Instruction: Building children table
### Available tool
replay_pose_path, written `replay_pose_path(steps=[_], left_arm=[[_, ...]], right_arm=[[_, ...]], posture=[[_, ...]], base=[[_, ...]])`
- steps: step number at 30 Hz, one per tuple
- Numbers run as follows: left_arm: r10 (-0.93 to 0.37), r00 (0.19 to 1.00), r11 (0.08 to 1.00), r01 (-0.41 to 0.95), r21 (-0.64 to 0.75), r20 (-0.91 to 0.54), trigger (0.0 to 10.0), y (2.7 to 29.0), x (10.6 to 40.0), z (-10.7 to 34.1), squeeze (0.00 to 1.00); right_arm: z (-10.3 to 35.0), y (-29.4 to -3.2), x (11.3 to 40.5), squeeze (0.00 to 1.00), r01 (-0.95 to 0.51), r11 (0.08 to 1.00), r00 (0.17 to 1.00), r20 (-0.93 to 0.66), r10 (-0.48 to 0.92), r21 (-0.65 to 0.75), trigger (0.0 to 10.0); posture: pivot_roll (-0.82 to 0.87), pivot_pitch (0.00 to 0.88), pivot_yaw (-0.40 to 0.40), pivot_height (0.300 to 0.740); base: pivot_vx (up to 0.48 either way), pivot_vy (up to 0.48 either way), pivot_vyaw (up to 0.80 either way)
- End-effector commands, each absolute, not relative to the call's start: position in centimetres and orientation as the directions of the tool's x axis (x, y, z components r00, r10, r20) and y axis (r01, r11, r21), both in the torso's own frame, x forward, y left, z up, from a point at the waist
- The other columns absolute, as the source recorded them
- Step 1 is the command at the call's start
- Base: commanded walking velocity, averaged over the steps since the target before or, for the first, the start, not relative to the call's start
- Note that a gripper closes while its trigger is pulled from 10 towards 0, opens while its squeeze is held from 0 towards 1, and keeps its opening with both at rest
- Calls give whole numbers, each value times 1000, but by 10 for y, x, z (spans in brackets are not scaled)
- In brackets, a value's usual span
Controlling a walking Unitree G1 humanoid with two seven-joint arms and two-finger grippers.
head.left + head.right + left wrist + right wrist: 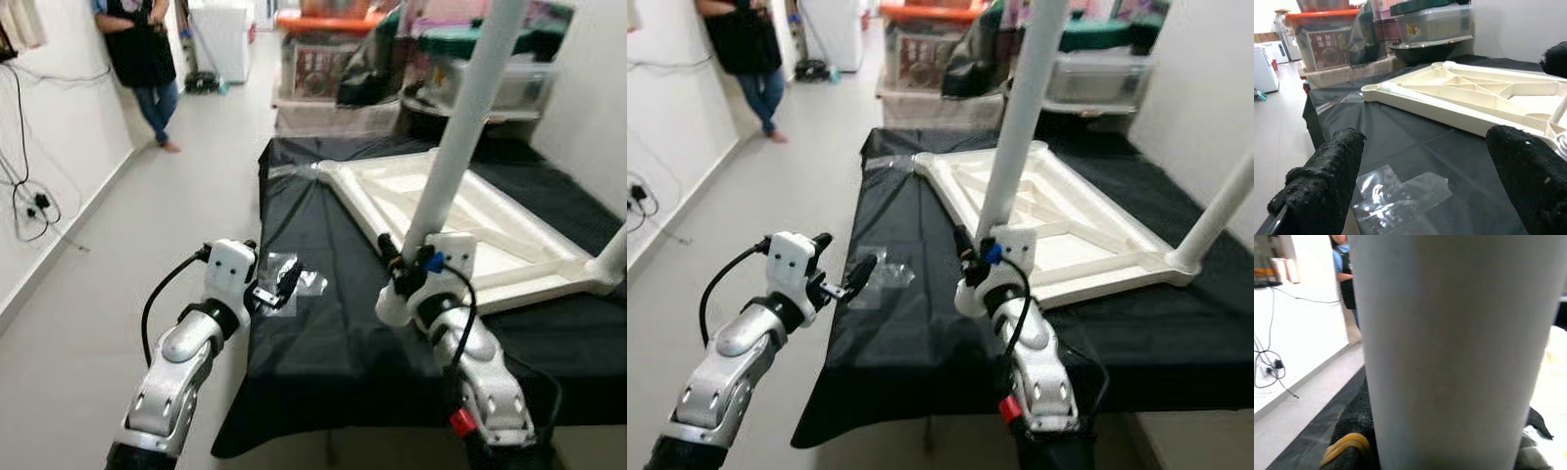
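One leg [460, 127] clamped upright in right gripper [409, 266], near the upturned tabletop [460, 220] on the black cloth [333, 333]. Another leg [1220, 211] already fitted. Left gripper [279, 284] spread apart, empty, above a plastic bag [1400, 196]. Step: leg fitting; next probably needs lining it over a free corner socket.

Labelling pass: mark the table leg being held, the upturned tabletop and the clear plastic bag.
table leg [460, 127]: left eye view, mid shaft.
upturned tabletop [534, 279]: left eye view, near rim.
clear plastic bag [1396, 196]: left wrist view, its middle.
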State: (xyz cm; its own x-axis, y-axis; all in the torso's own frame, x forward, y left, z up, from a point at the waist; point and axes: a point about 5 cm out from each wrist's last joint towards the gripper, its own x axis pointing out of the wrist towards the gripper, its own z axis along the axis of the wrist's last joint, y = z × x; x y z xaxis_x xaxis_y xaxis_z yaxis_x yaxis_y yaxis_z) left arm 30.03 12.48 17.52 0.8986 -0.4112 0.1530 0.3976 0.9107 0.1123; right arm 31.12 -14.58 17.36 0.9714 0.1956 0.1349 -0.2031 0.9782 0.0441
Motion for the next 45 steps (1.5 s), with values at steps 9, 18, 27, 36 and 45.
replay_pose_path(steps=[9,18,27,36,45], left_arm=[[-409,898,912,399,94,159,10000,124,301,174,0],[-404,901,915,395,85,161,10000,125,302,173,0],[-403,898,915,397,68,178,10000,123,302,175,0],[-396,896,917,397,39,202,10000,123,303,178,0],[-403,892,914,403,44,206,10000,123,304,179,0]], right_arm=[[179,-150,312,0,-185,982,969,168,178,28,10000],[177,-152,311,0,-184,983,971,157,180,7,10000],[176,-156,311,0,-172,985,975,150,166,27,10000],[177,-156,313,0,-173,985,974,150,168,17,10000],[178,-155,314,0,-174,985,973,157,170,17,10000]], posture=[[51,0,-59,740],[44,0,-57,740],[39,0,-56,740],[40,0,-60,740],[41,0,-59,740]], base=[[0,-256,356],[0,0,160],[0,0,0],[355,188,0],[235,0,0]])
